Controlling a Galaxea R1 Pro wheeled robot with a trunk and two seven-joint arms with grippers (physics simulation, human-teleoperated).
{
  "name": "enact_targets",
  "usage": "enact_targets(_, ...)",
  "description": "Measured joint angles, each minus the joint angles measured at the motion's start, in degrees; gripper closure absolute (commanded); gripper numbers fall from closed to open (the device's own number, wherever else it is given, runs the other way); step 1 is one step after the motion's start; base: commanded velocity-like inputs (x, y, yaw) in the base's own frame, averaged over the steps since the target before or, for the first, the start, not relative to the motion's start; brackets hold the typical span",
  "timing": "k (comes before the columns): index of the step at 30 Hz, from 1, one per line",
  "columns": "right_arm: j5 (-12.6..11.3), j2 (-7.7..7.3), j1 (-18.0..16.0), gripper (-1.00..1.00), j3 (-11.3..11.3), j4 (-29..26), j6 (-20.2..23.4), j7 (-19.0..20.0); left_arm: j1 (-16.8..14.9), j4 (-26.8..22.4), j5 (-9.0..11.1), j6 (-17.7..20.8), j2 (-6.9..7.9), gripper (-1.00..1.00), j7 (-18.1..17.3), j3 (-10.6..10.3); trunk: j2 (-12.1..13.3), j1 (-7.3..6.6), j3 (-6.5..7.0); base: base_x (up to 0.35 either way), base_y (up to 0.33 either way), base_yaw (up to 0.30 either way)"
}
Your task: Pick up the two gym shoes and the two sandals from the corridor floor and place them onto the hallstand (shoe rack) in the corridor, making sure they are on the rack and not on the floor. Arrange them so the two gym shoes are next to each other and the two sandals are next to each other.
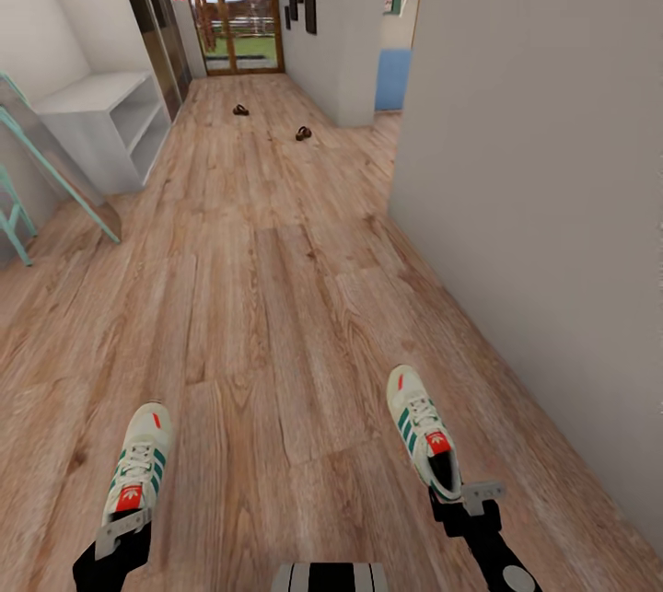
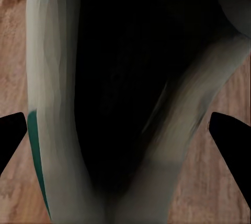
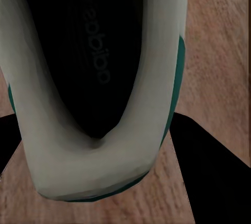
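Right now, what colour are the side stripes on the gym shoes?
Green, on the white gym shoes; clearest in the head view.

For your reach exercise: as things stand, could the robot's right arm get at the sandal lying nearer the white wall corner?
Probably not: that sandal lies far down the corridor floor, and the right gripper is shut on a gym shoe.

The wood-plank corridor floor (image 1: 276,297) bears two small brown sandals (image 1: 240,110) (image 1: 303,133) far ahead.

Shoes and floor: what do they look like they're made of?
Left shoe and right shoe: smooth matte white upper, probably leather or synthetic, with cord laces and green stripes. Floor: wood planks, going by grain and knots; possibly laminate.
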Motion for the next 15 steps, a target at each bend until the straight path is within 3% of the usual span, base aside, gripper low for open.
enact_targets(15,-0.1,-0.05,0.0,1.0,-0.1,0.1,-0.1,0.0,0.0,0.0,0.0,0.0,0.0,1.0,0.0,0.0,0.2,-0.39,4.58,0.0,0.0,-0.071)
